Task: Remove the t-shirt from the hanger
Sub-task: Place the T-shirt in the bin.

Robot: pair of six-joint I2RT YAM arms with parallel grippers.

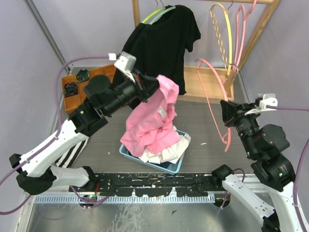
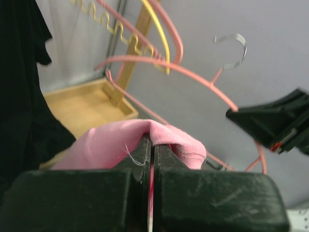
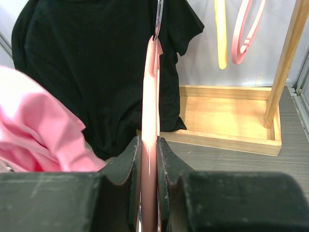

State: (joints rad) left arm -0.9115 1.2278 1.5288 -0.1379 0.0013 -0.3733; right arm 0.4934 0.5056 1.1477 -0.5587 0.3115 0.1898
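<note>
While left tool [image 2: 152, 145] pinches pink t-shirt [image 1: 154, 121], right tool [image 3: 149, 145] clamps pink hanger [image 3: 150, 87] — black shirt [image 1: 161, 43] behind, blue bin [image 1: 174, 166] below

The dark grey, wood-grained table [image 1: 203, 121] carries a shallow light-blue plastic basket [image 1: 169, 166] near its middle, set at an angle and heaped with crumpled white fabric [image 1: 166, 154]; the lower end of a pink cotton t-shirt [image 1: 149, 130] hangs down into it. At the back, just right of centre, stands the pale wooden tray-shaped base of a clothes rack [image 1: 203, 82]. Along the left edge sits an orange-brown wooden box [image 1: 77, 99] holding two small black objects [image 1: 71, 89], and nearer, a black-and-white striped cloth [image 1: 72, 154] lies flat. A tiny white scrap [image 1: 203, 143] lies just right of the basket. A black strip [image 1: 159, 182] runs along the near edge.
</note>
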